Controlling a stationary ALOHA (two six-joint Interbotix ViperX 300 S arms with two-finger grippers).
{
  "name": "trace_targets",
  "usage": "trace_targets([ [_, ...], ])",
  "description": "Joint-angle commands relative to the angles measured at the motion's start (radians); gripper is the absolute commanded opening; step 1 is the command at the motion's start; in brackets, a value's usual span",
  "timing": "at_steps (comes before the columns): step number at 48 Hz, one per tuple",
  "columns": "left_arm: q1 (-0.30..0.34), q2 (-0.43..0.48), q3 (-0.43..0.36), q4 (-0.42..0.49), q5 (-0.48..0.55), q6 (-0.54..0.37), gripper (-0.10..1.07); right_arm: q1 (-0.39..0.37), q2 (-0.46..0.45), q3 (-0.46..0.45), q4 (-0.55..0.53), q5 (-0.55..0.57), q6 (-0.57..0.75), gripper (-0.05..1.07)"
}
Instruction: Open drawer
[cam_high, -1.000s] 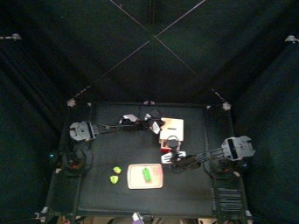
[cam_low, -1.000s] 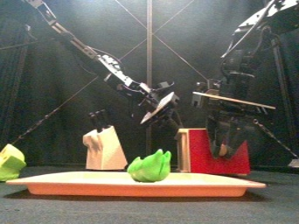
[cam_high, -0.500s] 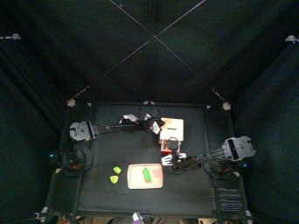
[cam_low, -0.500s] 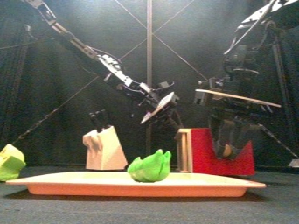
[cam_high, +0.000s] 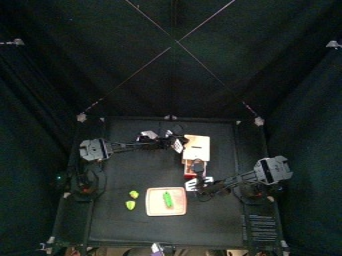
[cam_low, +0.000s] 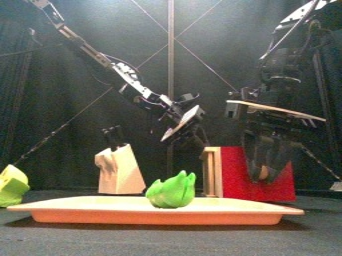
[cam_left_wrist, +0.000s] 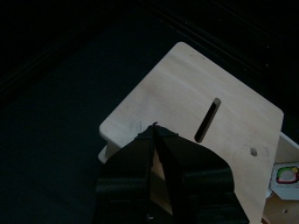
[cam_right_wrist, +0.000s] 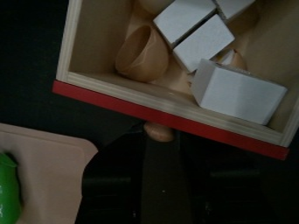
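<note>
Your small boxy tan-orange wooden drawer unit (cam_high: 195, 146) stands near the middle of the black tabletop (cam_high: 107, 170), a little to the right, just beyond the flat pale wooden tray (cam_low: 80, 210). Its drawer is already pulled out toward the near side. In the right wrist view you look straight down into it, past the red front board (cam_right_wrist: 176, 108), onto white blocks (cam_right_wrist: 239, 92) and rounded pale wooden pieces (cam_right_wrist: 142, 54). Your right claw (cam_right_wrist: 155, 150) comes in from the near right and points at that red front, with the small pale wooden knob (cam_right_wrist: 160, 133) sitting right at its tips. The jaws are too dark to show whether they are pinching the knob or standing free of it, so I cannot tell you its grip. Your left claw (cam_left_wrist: 155, 133) reaches in from the left over the unit's paler top face (cam_left_wrist: 222, 87), beside a narrow dark slot (cam_left_wrist: 208, 119). Its jaws are clenched together on nothing, their tips meeting in a point. Whether they press on the wood cannot be made out. On the tray lies a bright green leafy-shaped piece (cam_low: 171, 189). To the left of the tray a yellow-green chunk (cam_low: 11, 185) sits on the tabletop, and a small pale wooden block shape (cam_low: 120, 171) stands farther back, left of the drawer.
</note>
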Motion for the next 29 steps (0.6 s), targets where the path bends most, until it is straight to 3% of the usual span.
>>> trace_targets([
  [1,0.002,-0.006,-0.017,0.000,0.005,0.000,0.53,0.009,-0.034,-0.005,0.003,-0.003,-0.002,0.56],
  [9,0.002,-0.006,-0.017,0.000,0.005,0.000,0.53,0.009,-0.032,-0.006,0.002,0.000,0.000,0.63],
  [23,0.002,-0.006,-0.017,-0.005,0.005,0.002,0.53,0.011,-0.034,-0.011,0.008,0.000,-0.002,0.87],
  [29,0.002,-0.006,-0.017,-0.003,0.005,0.000,0.53,0.015,-0.034,-0.015,0.014,0.000,-0.003,0.90],
])
